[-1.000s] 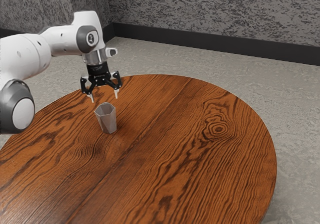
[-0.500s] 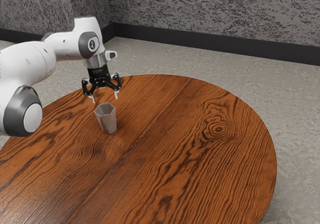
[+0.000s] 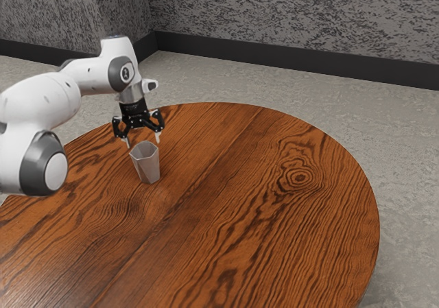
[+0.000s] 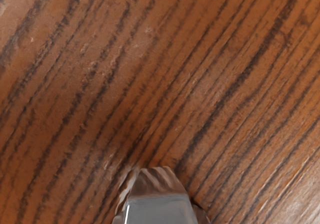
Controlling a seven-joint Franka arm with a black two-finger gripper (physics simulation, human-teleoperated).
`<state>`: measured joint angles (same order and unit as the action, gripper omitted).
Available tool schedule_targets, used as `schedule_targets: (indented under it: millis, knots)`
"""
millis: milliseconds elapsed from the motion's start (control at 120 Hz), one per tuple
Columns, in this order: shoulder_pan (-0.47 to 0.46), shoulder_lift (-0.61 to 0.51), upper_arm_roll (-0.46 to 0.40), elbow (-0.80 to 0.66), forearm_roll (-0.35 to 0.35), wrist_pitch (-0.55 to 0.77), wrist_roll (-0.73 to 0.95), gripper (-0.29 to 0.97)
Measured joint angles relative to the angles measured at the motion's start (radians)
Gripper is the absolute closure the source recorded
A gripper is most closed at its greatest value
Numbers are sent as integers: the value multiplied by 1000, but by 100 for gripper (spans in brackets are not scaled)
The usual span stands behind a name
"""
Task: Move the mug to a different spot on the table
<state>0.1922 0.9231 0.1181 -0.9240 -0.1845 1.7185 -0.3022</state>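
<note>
Exterior view, gripper: the black gripper (image 3: 142,139) hangs from the white arm (image 3: 48,102), just above the mug's rim.
Exterior view, fingers: spread wide, tips clear of the mug on either side, pinching nothing.
Exterior view, mug: the mug (image 3: 145,162) stands upright on the bench (image 3: 274,205), nearer the far edge on the exterior view's left than the bench's middle.
Exterior view, surroundings: speckled floor (image 3: 384,129) and a rough grey wall (image 3: 288,13) with a dark skirting.
Wrist view, mug: the mug (image 4: 157,201) shows from above, right under the hand, its wall in flat facets.
Wrist view, bench: close wood grain (image 4: 150,84), dark streaks running slantwise.
Change: since a second ago the gripper has come lower toward the rim and the arm's elbow has swung toward the bench; the mug stands where it was.
Materials: grey, faceted, tapering mug with no handle visible; round bench of glossy reddish wood with a knot ring.
</note>
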Motion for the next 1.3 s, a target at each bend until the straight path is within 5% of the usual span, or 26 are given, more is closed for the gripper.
schedule_targets:
  millis: [717,1300]
  knots:
    - [10,49,-9,5,-6,70,32,6]
    - [10,47,-8,0,-23,21,-44,45]
